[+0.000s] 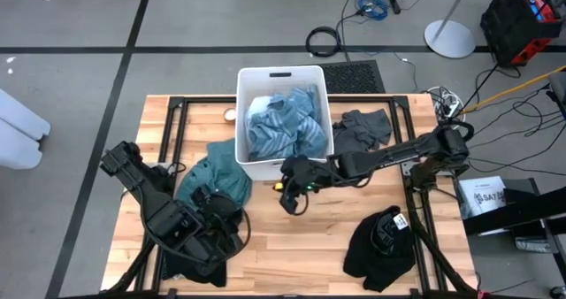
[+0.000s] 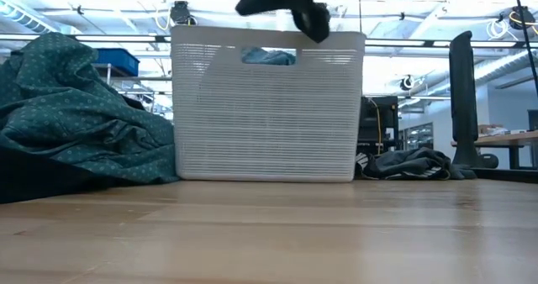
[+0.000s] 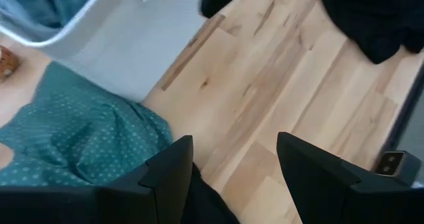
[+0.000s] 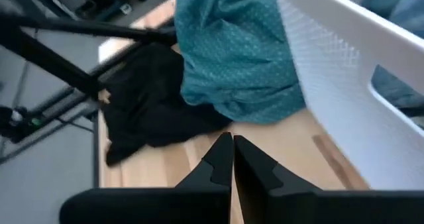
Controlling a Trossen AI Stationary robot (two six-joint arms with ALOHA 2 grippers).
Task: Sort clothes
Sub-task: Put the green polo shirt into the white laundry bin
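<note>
Just off the near wall of the white bin (image 1: 283, 78), the right gripper (image 1: 290, 195) hangs over bare wood with its fingers pressed together and nothing between them. Off the bin's left near corner, the left gripper (image 1: 215, 218) stands with its fingers partly open, empty, above a black garment (image 1: 205, 256). Against the bin's left wall a teal dotted shirt (image 1: 217, 177) lies bunched, its length running away from the bin's corner. Inside the bin, blue and striped clothes (image 1: 285, 126) sit heaped. Right of the bin lies a dark grey garment (image 1: 364, 126); another black garment (image 1: 380, 246) lies crumpled well apart from the bin, near the table's (image 1: 292, 246) front right.
</note>
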